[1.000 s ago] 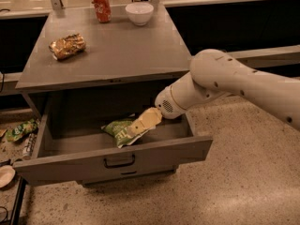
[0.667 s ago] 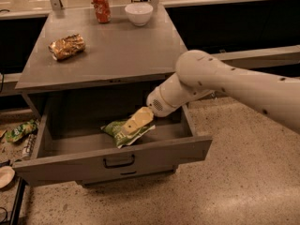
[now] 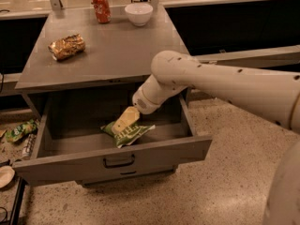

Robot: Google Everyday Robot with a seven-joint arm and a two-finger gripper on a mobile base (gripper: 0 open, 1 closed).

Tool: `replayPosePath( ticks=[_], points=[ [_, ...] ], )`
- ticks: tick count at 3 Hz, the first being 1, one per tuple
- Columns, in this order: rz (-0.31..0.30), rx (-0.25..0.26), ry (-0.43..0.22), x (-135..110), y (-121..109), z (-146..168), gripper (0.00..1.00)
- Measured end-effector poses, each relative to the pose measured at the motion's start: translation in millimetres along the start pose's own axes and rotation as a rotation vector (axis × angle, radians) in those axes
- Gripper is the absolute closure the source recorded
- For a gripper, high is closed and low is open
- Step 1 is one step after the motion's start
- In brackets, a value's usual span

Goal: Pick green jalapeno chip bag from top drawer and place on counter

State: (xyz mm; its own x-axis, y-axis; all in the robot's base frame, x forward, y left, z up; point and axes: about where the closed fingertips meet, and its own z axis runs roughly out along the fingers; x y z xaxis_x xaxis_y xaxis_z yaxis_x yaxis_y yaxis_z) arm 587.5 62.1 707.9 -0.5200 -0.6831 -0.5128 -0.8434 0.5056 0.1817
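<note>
The green jalapeno chip bag (image 3: 129, 134) lies flat on the floor of the open top drawer (image 3: 112, 156), near its middle. My gripper (image 3: 123, 121) reaches down into the drawer from the right, and its pale tip is above the bag's upper left part. The white arm (image 3: 211, 81) crosses over the drawer's right side. The grey counter (image 3: 108, 48) is above the drawer.
On the counter lie a golden-brown shiny bag (image 3: 67, 46) at the left, a red can (image 3: 101, 7) and a white bowl (image 3: 138, 13) at the back. A small bright-green bag (image 3: 18, 130) lies on the floor left of the drawer, with a pale dish (image 3: 5, 176) below it.
My arm and gripper have moved left and further down into the drawer, over the green bag. The bag has stayed in place.
</note>
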Motion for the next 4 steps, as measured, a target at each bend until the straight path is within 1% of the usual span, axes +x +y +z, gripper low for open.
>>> replayPosePath(
  ticks=[1, 2, 3, 4],
  points=[
    [-0.004, 0.020, 0.063, 5.9, 6.8, 22.0, 0.00],
    [0.026, 0.006, 0.100, 14.7, 15.4, 39.4, 0.00],
    [0.071, -0.025, 0.110, 22.0, 23.3, 53.2, 0.16],
    [0.078, -0.045, 0.102, 21.4, 31.1, 59.5, 0.47]
  ],
)
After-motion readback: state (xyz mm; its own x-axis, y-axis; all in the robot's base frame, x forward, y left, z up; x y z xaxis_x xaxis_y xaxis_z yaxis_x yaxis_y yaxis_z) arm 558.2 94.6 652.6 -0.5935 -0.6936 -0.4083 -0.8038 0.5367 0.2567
